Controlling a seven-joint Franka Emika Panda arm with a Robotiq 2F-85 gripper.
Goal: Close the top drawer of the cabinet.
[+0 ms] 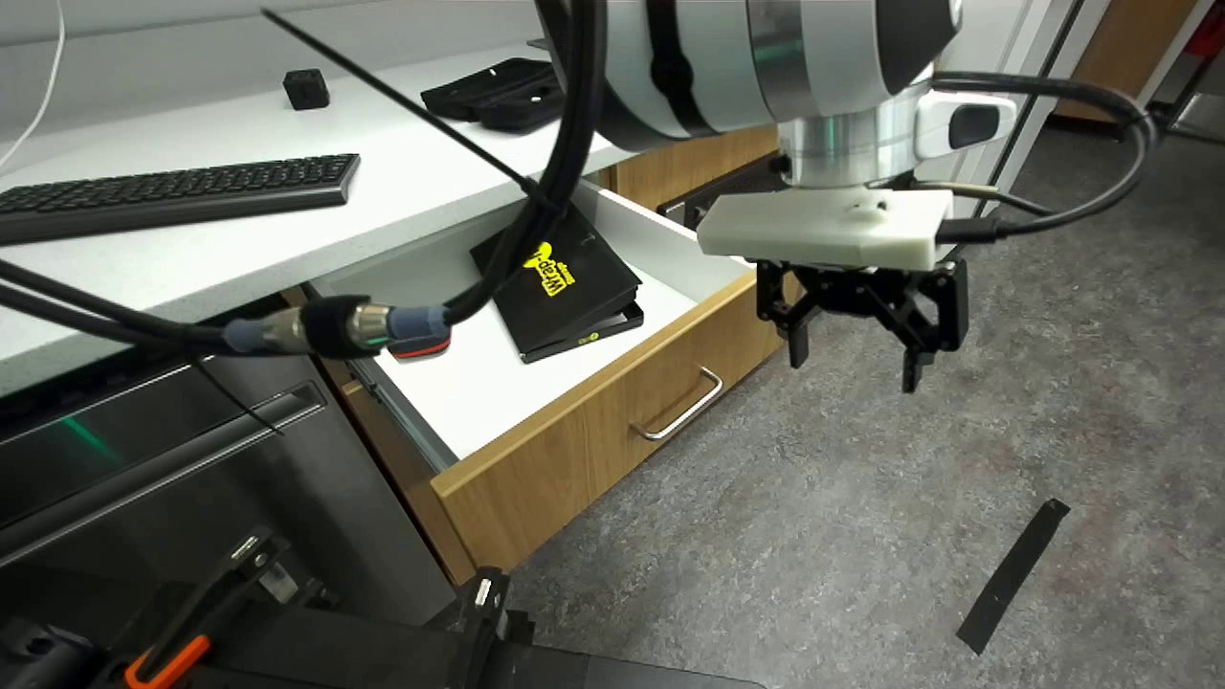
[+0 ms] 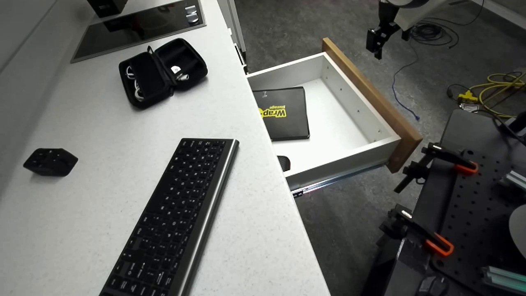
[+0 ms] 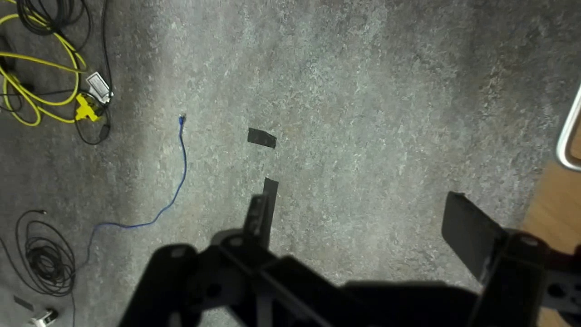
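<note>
The top drawer (image 1: 565, 459) is pulled far out of the cabinet (image 1: 412, 177). It has a wood front, white inner walls and a silver bar handle (image 1: 684, 411). The drawer also shows open in an exterior view (image 2: 370, 96). Its front and handle edge show at the right of the wrist view (image 3: 551, 204). My gripper (image 1: 854, 373) is open and empty, pointing down over the floor, on the outer side of the drawer front and apart from it. It also shows at the top right of an exterior view (image 2: 389, 41) and in the wrist view (image 3: 356, 211).
A black box (image 1: 565, 287) with yellow lettering lies in the drawer. A keyboard (image 2: 176, 213), a black case (image 2: 164, 74) and a small black block (image 2: 50, 161) lie on the countertop. A steel appliance (image 1: 258, 478) and a black mount with clamps (image 2: 472, 205) stand nearby.
</note>
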